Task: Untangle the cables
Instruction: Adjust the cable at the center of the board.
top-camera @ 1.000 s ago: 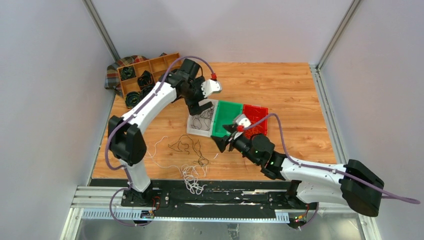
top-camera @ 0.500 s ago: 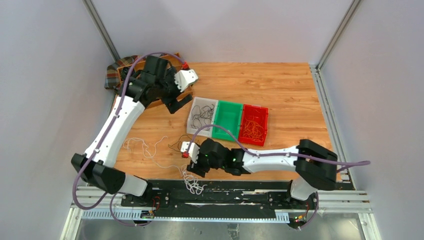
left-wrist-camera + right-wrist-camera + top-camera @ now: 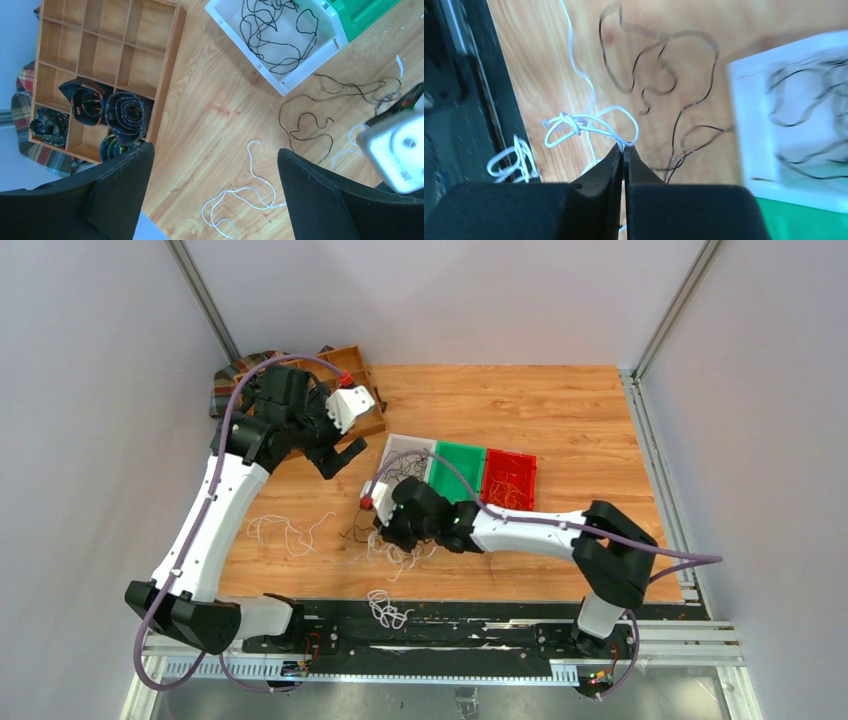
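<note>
Wooden table [image 3: 560,410]: sorting trays [image 3: 455,472] beside loose cables [image 3: 398,556]; right fingers [image 3: 599,180] pinch white cable [image 3: 570,121]; left fingers [image 3: 120,190] wide apart, empty.

I see white cables [image 3: 569,121] lying loose near the tabletop's [image 3: 560,410] front edge, one bunch knotted, with a black cable [image 3: 714,60] curling just behind them.

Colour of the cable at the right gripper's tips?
White. The cable shows best in the right wrist view.
</note>
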Robot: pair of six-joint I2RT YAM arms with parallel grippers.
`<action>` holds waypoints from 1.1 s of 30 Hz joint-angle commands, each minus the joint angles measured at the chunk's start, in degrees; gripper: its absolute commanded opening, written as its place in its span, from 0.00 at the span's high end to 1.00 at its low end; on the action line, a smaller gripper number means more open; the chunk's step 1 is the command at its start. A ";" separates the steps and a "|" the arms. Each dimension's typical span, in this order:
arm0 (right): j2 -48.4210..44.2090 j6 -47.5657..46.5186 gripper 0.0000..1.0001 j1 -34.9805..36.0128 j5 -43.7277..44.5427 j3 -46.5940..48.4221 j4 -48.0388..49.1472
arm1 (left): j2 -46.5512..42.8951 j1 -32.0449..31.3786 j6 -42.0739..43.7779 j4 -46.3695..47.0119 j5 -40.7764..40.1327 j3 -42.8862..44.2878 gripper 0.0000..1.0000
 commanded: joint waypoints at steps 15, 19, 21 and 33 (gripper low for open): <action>-11.85 11.38 0.99 -2.87 1.89 3.21 -2.68 | -13.47 0.62 4.86 -1.62 28.23 -16.12 0.02; -11.46 14.53 0.99 -2.87 1.94 2.39 -1.17 | -13.89 0.60 4.98 -1.63 31.68 -19.74 0.01; -11.70 16.65 0.99 -2.87 1.43 0.75 1.91 | -13.52 0.60 5.31 -1.62 32.78 -21.41 0.03; -18.29 14.80 0.46 -0.93 7.40 -8.94 5.66 | -12.09 0.60 -1.04 12.32 21.10 -35.02 0.99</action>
